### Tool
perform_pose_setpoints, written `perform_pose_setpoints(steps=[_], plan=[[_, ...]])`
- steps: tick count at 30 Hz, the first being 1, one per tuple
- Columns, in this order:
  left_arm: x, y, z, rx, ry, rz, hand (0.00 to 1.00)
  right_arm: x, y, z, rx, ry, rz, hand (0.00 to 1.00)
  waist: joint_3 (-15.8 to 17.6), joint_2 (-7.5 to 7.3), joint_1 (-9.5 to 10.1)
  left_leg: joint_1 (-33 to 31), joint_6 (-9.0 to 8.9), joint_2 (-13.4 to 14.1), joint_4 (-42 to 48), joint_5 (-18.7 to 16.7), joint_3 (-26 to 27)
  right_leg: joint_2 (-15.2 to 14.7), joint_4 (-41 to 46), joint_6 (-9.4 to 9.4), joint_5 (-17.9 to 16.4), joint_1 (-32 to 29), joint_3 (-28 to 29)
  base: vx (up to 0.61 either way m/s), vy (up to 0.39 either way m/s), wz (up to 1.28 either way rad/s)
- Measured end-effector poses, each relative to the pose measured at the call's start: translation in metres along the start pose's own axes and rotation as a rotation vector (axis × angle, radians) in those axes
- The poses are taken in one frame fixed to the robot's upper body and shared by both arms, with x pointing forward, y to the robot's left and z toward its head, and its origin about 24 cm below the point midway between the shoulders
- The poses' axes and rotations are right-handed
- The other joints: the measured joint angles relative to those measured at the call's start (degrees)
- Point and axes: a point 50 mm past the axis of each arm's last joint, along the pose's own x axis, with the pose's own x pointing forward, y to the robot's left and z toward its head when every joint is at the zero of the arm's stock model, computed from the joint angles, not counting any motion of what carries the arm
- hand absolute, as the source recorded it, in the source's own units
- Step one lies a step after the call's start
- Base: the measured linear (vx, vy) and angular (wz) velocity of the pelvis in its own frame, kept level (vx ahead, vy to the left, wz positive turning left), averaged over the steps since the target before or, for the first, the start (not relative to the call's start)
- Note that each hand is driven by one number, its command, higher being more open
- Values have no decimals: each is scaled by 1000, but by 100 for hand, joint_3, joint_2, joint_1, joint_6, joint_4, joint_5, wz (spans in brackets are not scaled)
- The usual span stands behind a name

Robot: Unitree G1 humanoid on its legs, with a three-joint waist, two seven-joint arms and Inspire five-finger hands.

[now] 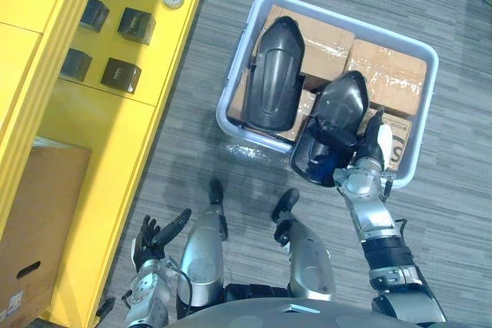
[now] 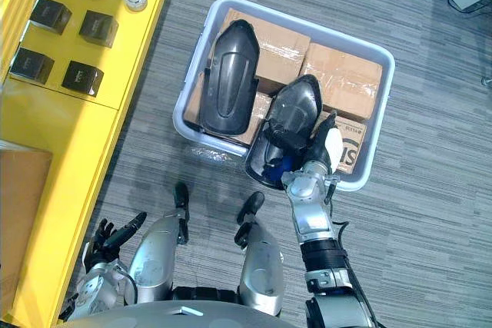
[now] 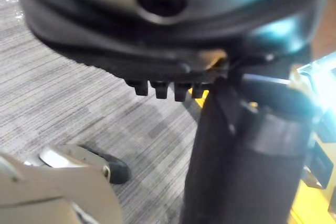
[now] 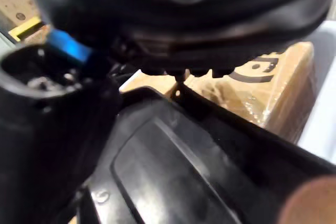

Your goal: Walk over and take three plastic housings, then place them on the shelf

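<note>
Left eye: the left housing [image 1: 274, 74] and right housing [image 1: 342, 101] lie on boxes [image 1: 384, 67] in the bin [image 1: 432, 55]. The right hand [image 1: 367, 165] meets the right housing's near end; I cannot tell its grip. The left hand [image 1: 157, 237] hangs spread beside the shelf [image 1: 46, 128]. Right wrist: the housing sits just below the palm. Best to seat on the rim and lift straight up, clear of the bin wall
</note>
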Motion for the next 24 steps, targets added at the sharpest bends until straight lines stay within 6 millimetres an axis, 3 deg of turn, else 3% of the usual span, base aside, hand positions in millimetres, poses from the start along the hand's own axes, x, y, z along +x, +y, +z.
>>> perform_pose_setpoints(steps=[3,4,9,13,15,18,24], plan=[[0,0,0,0,1,1,100,3,3,-5,-25,39,8,100,0,0,-3,0,3,-4,0,3,-14,-4,1,0,0,10,-15,-1,3,2],[0,0,0,-1,2,1,100,6,5,-6,-40,57,10,0,0,1,-2,0,9,-9,-1,9,-30,-10,4,0,-1,18,-30,-1,1,8],[0,-1,-1,4,7,-9,100,36,-5,-6,-79,132,-62,0,-10,24,24,-20,61,-129,-86,118,-181,-131,60,7,-4,54,-186,-32,29,20],[-1,-6,-4,24,22,-39,100,72,-53,-11,-110,217,-204,0,-34,173,152,-64,99,-316,-150,170,-325,-322,97,83,42,87,-326,-72,75,24],[-2,-10,-8,39,37,-68,100,83,-81,-18,-144,254,-260,0,-46,334,182,-89,128,-415,-265,277,-408,-416,94,135,77,89,-436,-84,85,29],[-4,-10,-17,55,75,-83,100,90,-102,-18,-173,270,-311,0,-50,501,205,-42,137,-477,-484,437,-446,-460,91,153,103,68,-465,-36,37,15],[-7,-17,-23,70,103,-128,100,92,-104,-27,-185,301,-270,0,-114,750,237,163,168,-480,-784,638,-439,-449,95,136,96,116,-462,18,-25,-1]])
